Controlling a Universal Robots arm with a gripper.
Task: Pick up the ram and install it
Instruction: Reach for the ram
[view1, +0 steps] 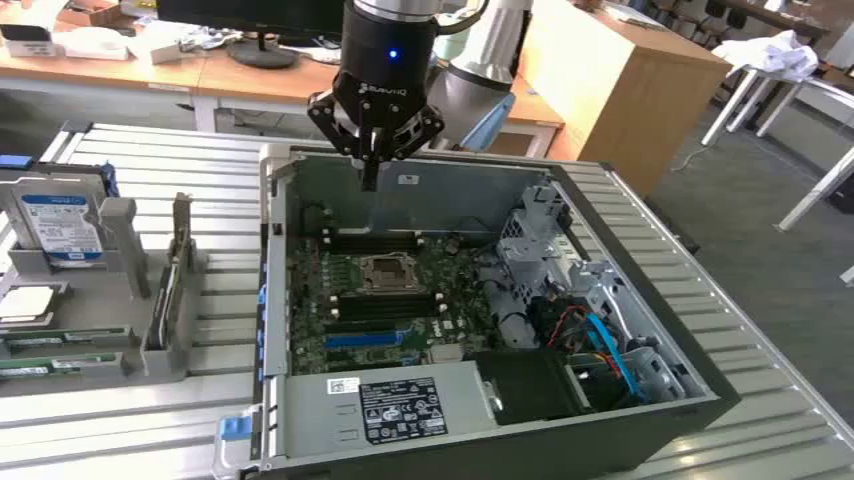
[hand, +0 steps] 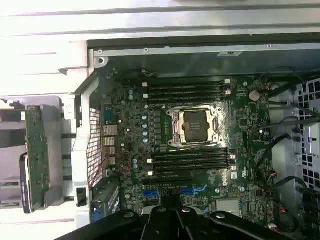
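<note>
Ram (hand: 36, 150) in holder (view1: 182, 240) outside PC case (view1: 467, 185), well apart fr. closed gripper (view1: 370, 180) fingers.

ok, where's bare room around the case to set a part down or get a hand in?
Bare slatted table on the exterior view's right of the case, and the far strip between rack and desk. Crowded: cables inside the case, the rack holding hard drive and ram, and the case's far wall near the gripper.
</note>
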